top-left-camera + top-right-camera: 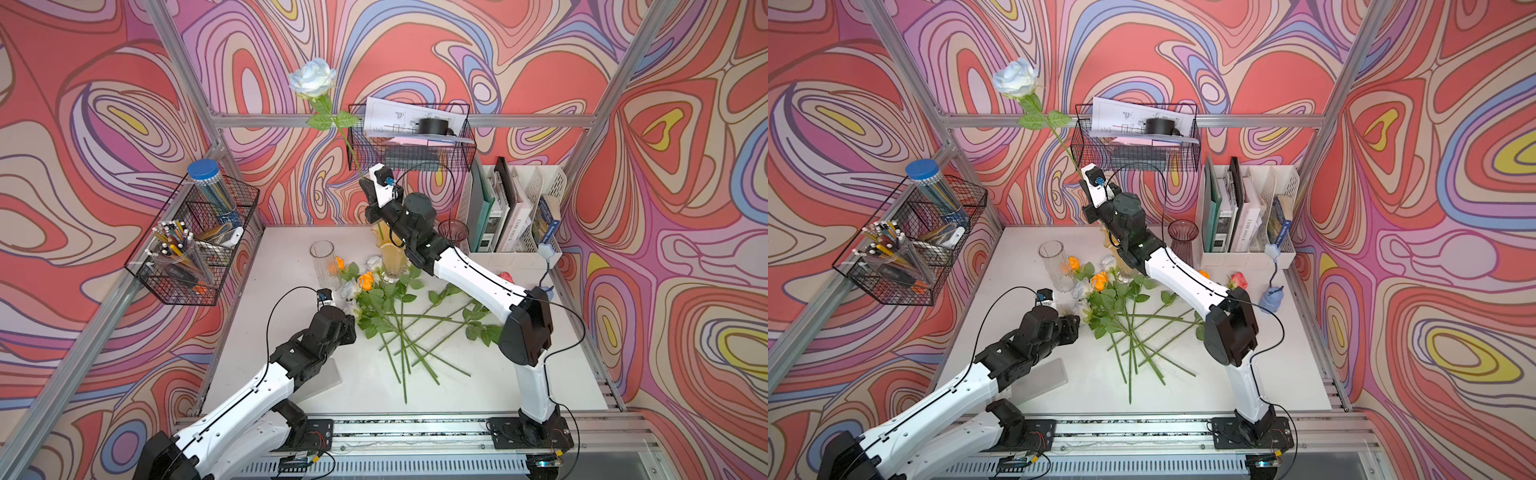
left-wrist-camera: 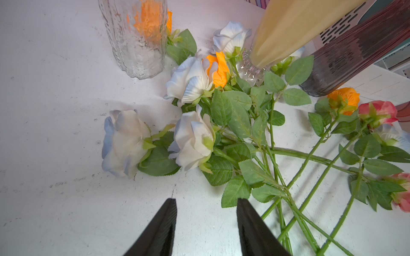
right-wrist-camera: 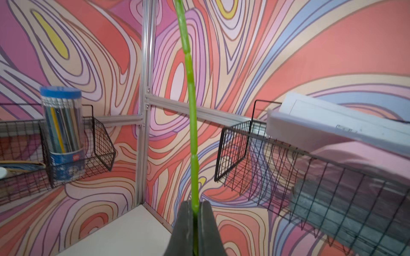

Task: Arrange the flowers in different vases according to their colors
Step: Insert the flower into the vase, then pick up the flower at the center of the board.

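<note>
High above the right gripper (image 3: 194, 203), a white-blue rose (image 1: 312, 77) is being held upright. Its stem (image 3: 191, 110) is being clamped between closed jaws, probably for lowering into the yellow vase (image 1: 392, 257) just beneath. Ahead of the left gripper (image 2: 206, 205), parted and empty, the other flowers (image 2: 193, 137) are being left on the bench (image 2: 66, 199).

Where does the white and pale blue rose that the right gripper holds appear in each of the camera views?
In a top view: the white and pale blue rose is high, left of centre.
In a top view: high, in the left third.
Left wrist: not in it.
Right wrist: only its green stem, clamped in the right gripper.
Shared landmark: the blue-lidded clear jar of pencils, in both top views and the right wrist view.
</note>
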